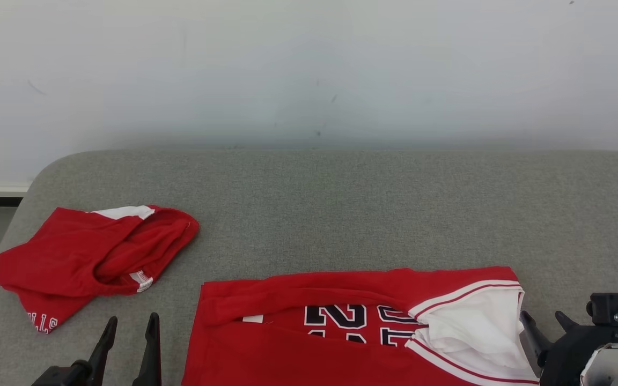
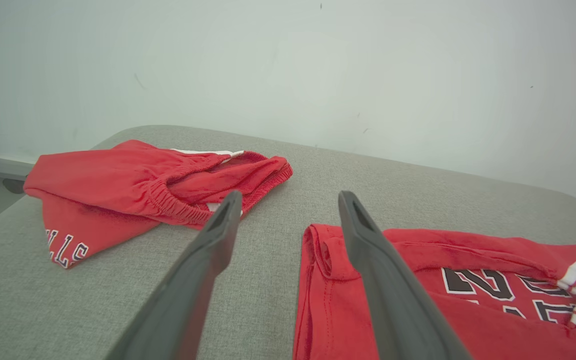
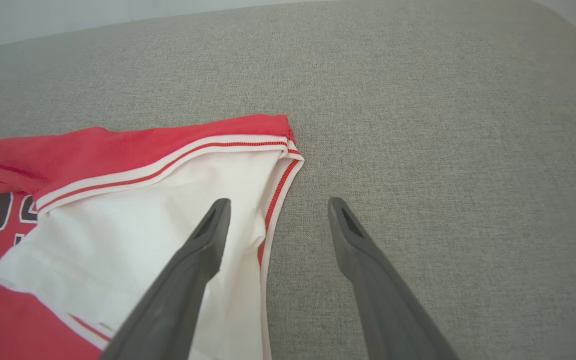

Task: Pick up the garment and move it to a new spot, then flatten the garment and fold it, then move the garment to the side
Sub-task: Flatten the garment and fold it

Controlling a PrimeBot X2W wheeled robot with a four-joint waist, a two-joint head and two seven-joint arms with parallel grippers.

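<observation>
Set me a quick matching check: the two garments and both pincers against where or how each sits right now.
1 shorts
2 jersey
3 left pincer
4 right pincer

A open, at the white-trimmed edge
B bunched, far left
C open, between the garments
D laid flat, numbers showing

Pairs: 1-B, 2-D, 3-C, 4-A

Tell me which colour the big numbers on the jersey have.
The numbers are black with white outlines, on the red jersey; the head view shows them best.
</observation>
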